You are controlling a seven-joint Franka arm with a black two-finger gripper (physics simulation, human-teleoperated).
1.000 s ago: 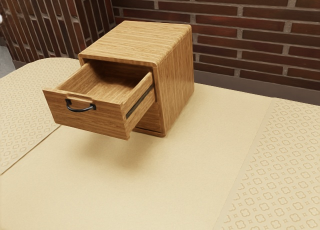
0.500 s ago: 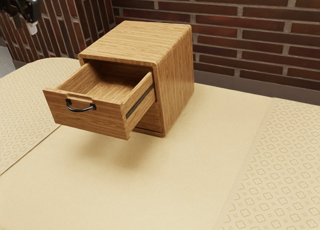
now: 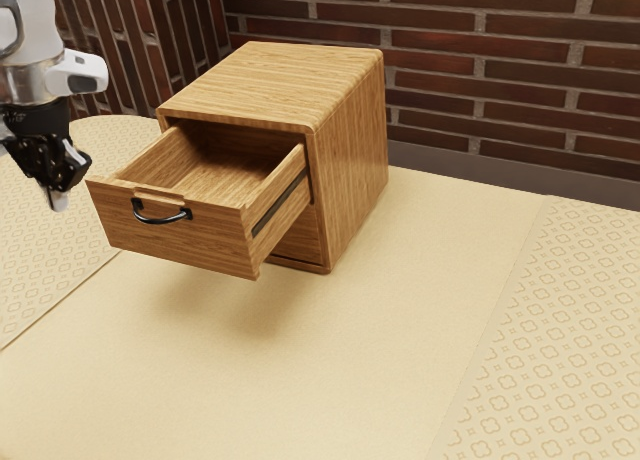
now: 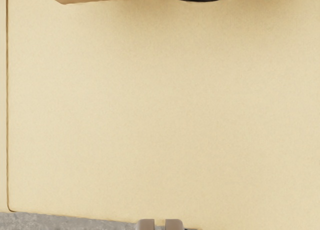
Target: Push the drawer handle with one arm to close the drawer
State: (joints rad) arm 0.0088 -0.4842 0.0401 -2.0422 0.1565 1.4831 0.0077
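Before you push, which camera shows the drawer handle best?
Exterior view: the black handle shows whole, both ends meeting the drawer front. The wrist view has part of its curve, cropped by the frame.

Lettering: none legible. Tiny pale marks point(image 3: 15, 114), too small to read, are showing on the black collar point(image 3: 48, 117), left of frame.
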